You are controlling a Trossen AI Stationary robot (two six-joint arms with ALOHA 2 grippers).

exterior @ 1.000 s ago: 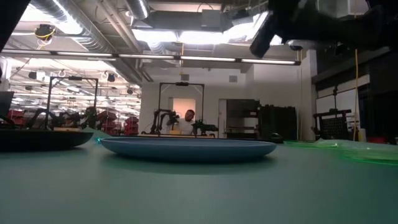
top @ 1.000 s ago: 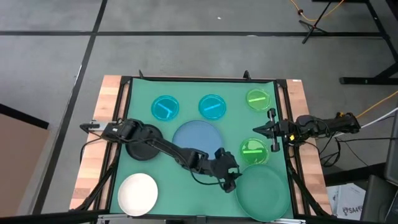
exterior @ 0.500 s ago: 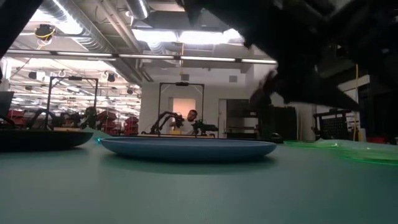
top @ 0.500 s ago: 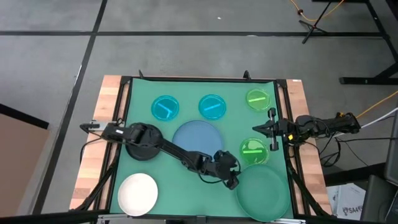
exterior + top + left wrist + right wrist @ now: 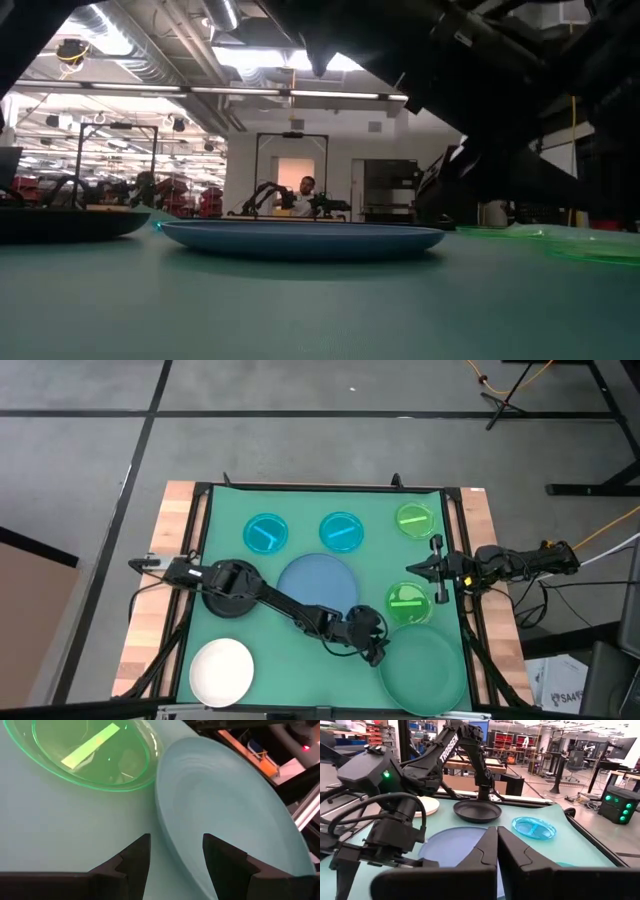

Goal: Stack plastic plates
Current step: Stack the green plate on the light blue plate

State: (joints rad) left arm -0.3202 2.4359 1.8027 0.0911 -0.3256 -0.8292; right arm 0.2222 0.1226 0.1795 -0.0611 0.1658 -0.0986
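Green matting is covering the desk (image 5: 196, 550), where the left claw (image 5: 172, 855), fingers apart, is hanging at the near rim of the large dark green plate (image 5: 423, 669) at lower right of the overhead frame. Probably light, stiff and slippery, that plate is best pinched at its thin rim. At right edge the right claw (image 5: 414, 568), fingers together and empty, is waiting.

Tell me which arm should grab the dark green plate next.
Left. Its gripper hovers open at the dark green plate rim, fingers straddling the edge. The right gripper waits shut by the table's right side.
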